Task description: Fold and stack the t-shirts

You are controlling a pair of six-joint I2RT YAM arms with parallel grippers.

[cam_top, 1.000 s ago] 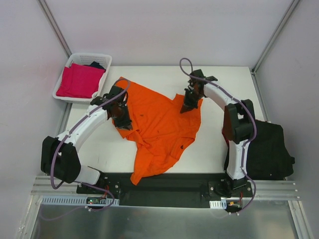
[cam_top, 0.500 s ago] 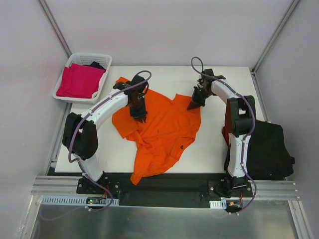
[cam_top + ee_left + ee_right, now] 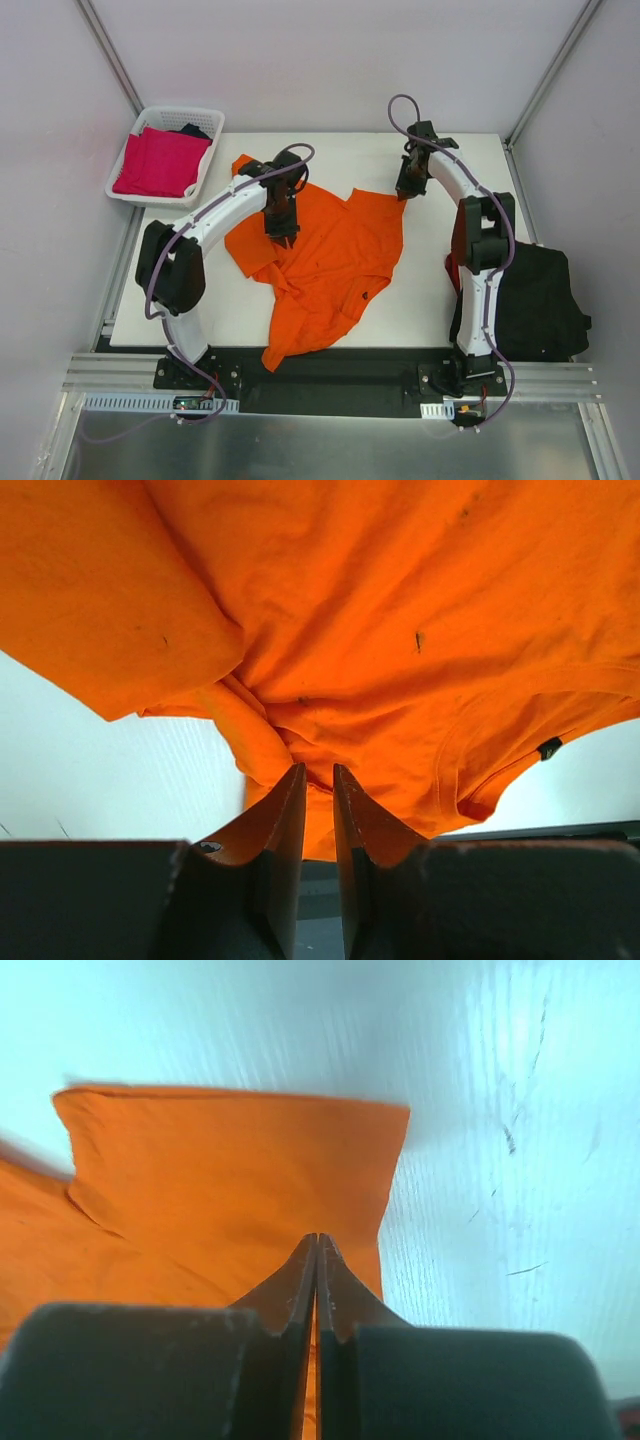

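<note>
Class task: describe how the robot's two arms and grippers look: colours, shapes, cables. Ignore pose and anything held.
Both the left arm and right arm have white link shells with chunky black joint housings. A purplish-grey cable loops along each. The left gripper and right gripper have dark, wedge-shaped fingers tapering to thin tips.

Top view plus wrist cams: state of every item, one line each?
orange shirt: unfolded, rumpled, hem hanging over the near edge of the table
pink shirt: folded, lying in the basket
black shirts: heaped off the table's right side
basket: upright, loaded
left claw: slightly open, empty, above orange shirt, mid-body
right claw: shut, empty, just over orange shirt, far right corner
</note>
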